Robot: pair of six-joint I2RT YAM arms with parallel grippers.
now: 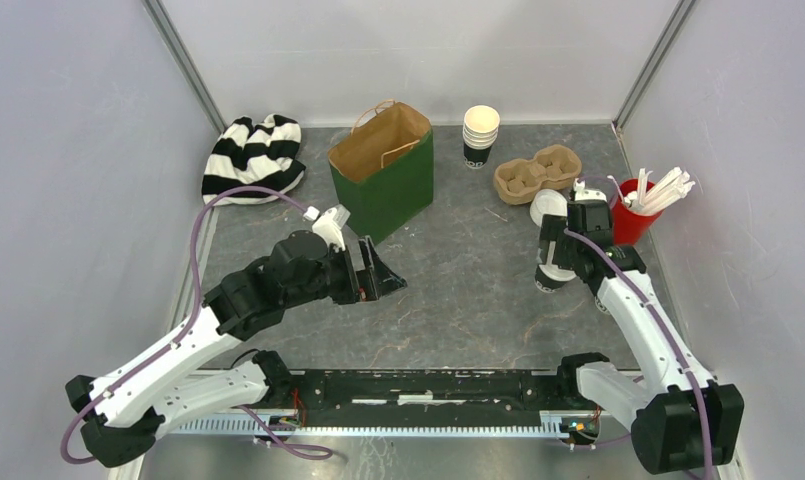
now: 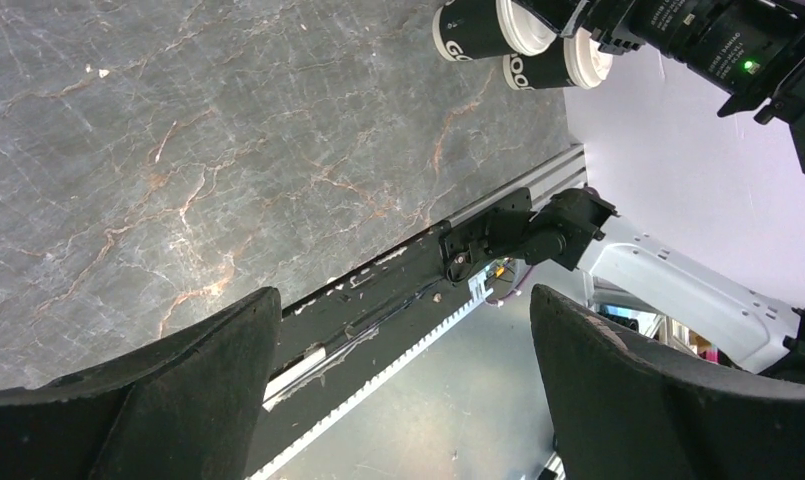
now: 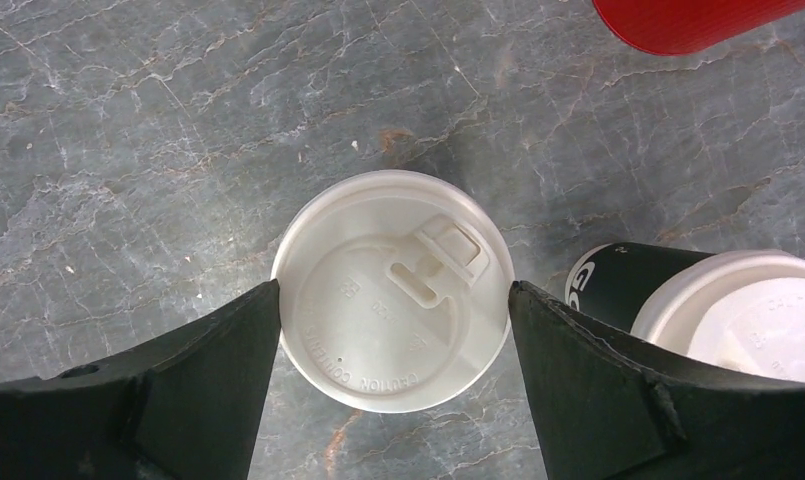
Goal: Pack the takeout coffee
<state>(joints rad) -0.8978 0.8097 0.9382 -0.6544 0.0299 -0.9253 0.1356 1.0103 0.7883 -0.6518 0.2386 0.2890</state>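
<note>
Right gripper (image 3: pixel 393 288): spread wide and grasping nothing. One finger stands on either side of a cup's lid, with the rim close to both. Whether either finger touches it cannot be told.
Between the fingers: lidded coffee cup (image 3: pixel 378 330), upright on the counter (image 3: pixel 128 120), roughly centred in the gap, with its sip tab showing on the white lid.
Just outside one finger: second lidded coffee cup (image 3: pixel 718 310), also upright. It is close to the first cup, but contact between the two cannot be told.
A little beyond: red cup of stirrers (image 1: pixel 630 215), moulded pulp cup carrier (image 1: pixel 536 172) and a stack of unlidded cups (image 1: pixel 480 133).
Well across the counter: green paper bag (image 1: pixel 383 170), mouth open upward, and a striped cloth (image 1: pixel 253 155).
Left gripper (image 2: pixel 403 298): released and empty, over bare counter near the bag, well apart from both coffees.
Step in hand (judged): taking hold of the first coffee, probably for the carrier or the bag.
Handling note (judged):
- Descend until the fingers face the dark paper wall below the lid, not the lid rim.
- Close gently, since a hard squeeze could buckle the wall or pop the lid.
- Keep the cup upright, and keep the outer finger from nudging the neighbouring cup.
</note>
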